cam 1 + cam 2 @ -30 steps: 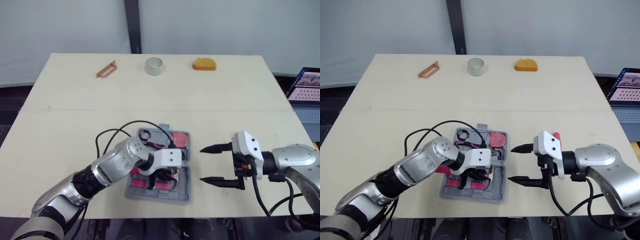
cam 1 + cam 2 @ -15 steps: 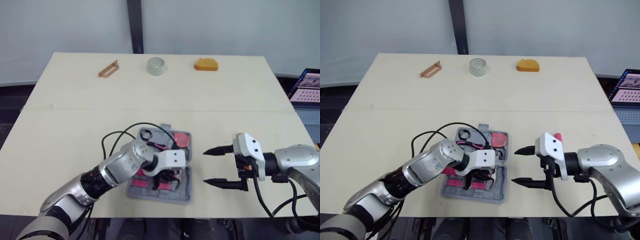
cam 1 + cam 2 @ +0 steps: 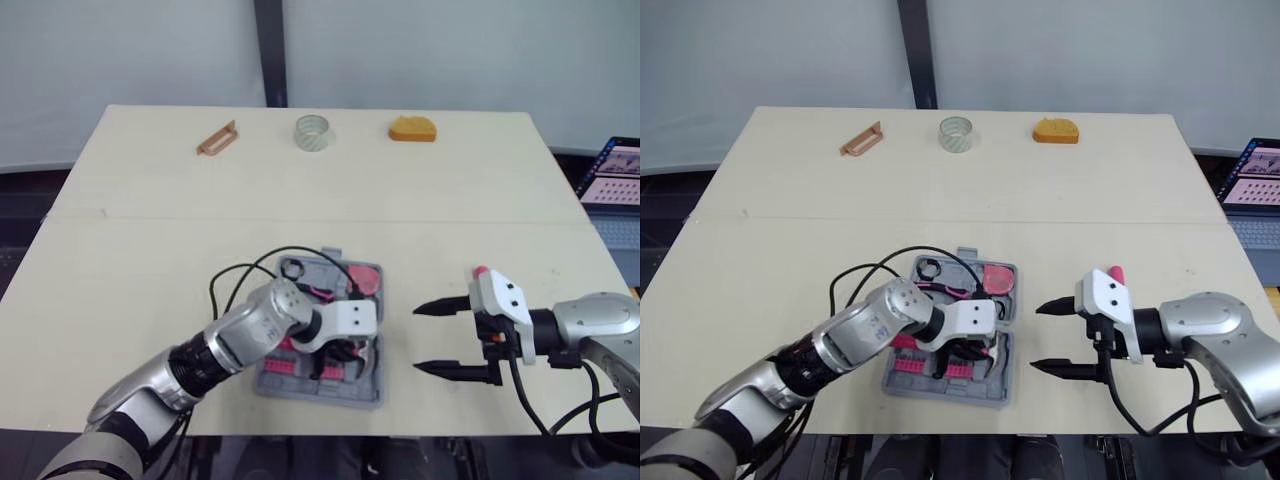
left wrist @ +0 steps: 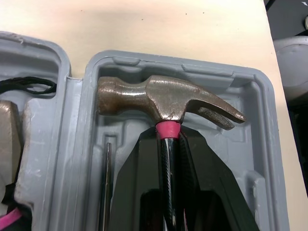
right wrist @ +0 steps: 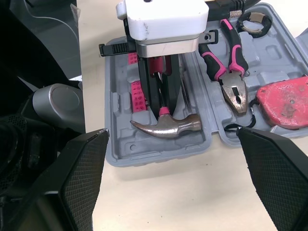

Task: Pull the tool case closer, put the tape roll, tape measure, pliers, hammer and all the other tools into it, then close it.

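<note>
Clamping the hammer (image 4: 166, 98) shaft, left gripper (image 5: 161, 103) is over the open case (image 4: 260, 144), near the table's (image 3: 300, 190) front edge. Right gripper (image 3: 416, 339) hovers wide open, empty, just beside the case's right rim. Tape roll (image 3: 311, 132) lies at far edge.

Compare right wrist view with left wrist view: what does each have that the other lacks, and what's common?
Right wrist view: the wider scene, with most of the open tool case, the red tape measure and the full pliers lying in it, and the left gripper seen from outside. Left wrist view: the close-up, with its black fingers tight on either side of the hammer handle below the pink collar, and the head held above the tray. Both: the hammer over the case, gripped by the left gripper.
</note>
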Robot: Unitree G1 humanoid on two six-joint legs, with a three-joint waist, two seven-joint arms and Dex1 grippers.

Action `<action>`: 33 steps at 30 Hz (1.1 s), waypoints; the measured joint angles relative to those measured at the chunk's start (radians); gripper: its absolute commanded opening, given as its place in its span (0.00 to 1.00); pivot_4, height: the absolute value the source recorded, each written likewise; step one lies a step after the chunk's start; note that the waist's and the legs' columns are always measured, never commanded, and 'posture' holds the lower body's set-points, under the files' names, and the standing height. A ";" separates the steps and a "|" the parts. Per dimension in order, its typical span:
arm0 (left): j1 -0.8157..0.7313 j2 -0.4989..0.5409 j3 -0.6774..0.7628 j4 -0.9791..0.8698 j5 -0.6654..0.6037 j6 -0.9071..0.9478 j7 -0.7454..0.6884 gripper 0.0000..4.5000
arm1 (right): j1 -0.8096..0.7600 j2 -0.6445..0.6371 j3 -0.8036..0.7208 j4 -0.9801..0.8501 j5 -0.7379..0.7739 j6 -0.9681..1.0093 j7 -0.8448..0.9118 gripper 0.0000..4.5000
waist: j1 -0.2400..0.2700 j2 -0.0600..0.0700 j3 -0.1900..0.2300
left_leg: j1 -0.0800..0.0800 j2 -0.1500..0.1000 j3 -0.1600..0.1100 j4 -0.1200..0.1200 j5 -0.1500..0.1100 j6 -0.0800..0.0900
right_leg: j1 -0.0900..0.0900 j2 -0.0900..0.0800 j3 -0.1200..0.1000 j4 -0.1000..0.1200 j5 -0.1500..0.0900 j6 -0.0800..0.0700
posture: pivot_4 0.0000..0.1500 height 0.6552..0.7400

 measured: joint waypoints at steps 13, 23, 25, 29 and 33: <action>0.000 -0.007 -0.007 0.006 0.011 -0.025 -0.004 0.00 | -0.001 0.000 0.000 -0.002 0.013 0.005 -0.016 1.00 | 0.000 0.000 0.000 | 0.000 0.000 0.000 0.000 0.000 0.000 | 0.000 0.000 0.000 0.000 0.000 0.000 | 1.00 1.00; -0.001 -0.022 -0.008 0.005 0.012 -0.023 -0.013 0.50 | -0.002 0.000 -0.002 -0.002 0.024 0.009 -0.018 1.00 | 0.000 0.000 0.000 | 0.000 0.000 0.000 0.000 0.000 0.000 | 0.000 0.000 0.000 0.000 0.000 0.000 | 1.00 1.00; -0.001 -0.023 -0.007 0.003 0.009 -0.016 -0.013 0.50 | -0.002 0.000 -0.006 -0.002 0.026 0.010 -0.018 1.00 | 0.001 0.000 0.000 | 0.000 0.000 0.000 0.000 0.000 0.000 | 0.000 0.000 0.000 0.000 0.000 0.000 | 1.00 1.00; -0.001 -0.029 0.013 -0.008 -0.002 0.003 -0.014 0.50 | -0.002 0.000 -0.007 -0.002 0.029 0.014 -0.018 1.00 | 0.000 0.000 0.000 | 0.000 0.000 0.000 0.000 0.000 0.000 | 0.000 0.000 0.000 0.000 0.000 0.000 | 1.00 1.00; -0.015 -0.039 0.072 -0.014 -0.046 0.036 -0.022 0.50 | -0.003 0.000 -0.008 -0.002 0.035 0.021 -0.016 1.00 | 0.001 0.000 0.000 | 0.000 0.000 0.000 0.001 0.000 0.000 | 0.000 0.000 0.000 0.000 0.000 0.000 | 1.00 1.00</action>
